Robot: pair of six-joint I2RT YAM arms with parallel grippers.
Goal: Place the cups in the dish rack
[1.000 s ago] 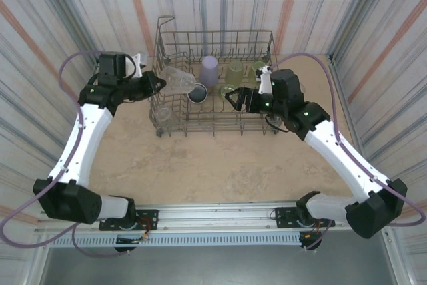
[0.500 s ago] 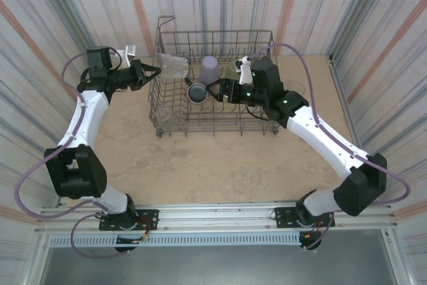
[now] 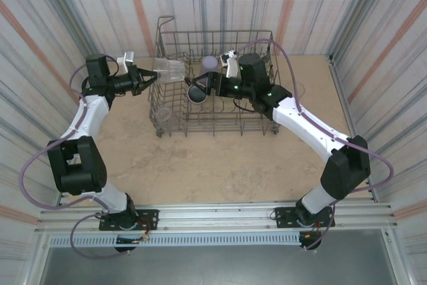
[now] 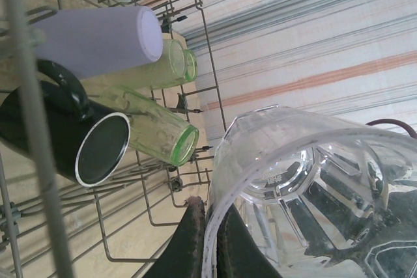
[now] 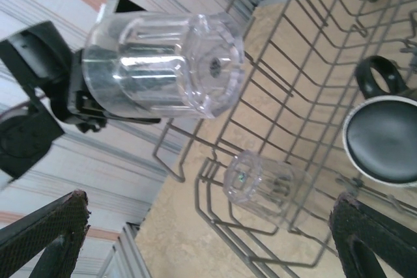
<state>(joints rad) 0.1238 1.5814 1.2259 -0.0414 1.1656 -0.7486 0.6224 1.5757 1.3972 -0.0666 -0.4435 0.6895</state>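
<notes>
My left gripper (image 3: 145,78) is shut on the rim of a clear cup (image 3: 170,69), held on its side above the left wall of the dish rack (image 3: 175,125). In the left wrist view one fingertip (image 4: 194,239) presses outside that cup's (image 4: 313,187) rim and the other inside. My right gripper (image 3: 202,82) hangs open over the rack's left half, pointing at the held cup (image 5: 163,69), with nothing between its fingers (image 5: 45,226). In the rack lie a lavender cup (image 4: 98,37), three green cups (image 4: 163,138) and another clear cup (image 5: 264,183) at the near-left corner (image 3: 162,115).
A black mug (image 3: 197,93) lies in the rack just below my right gripper, its mouth facing the left wrist camera (image 4: 78,141). Striped walls close in the beige table (image 3: 220,165) on three sides. The right arm stretches across the rack's right half.
The left arm has moved only a little, still holding the clear cup above the rack's left wall. The right arm has swung left across the rack, staying open.
</notes>
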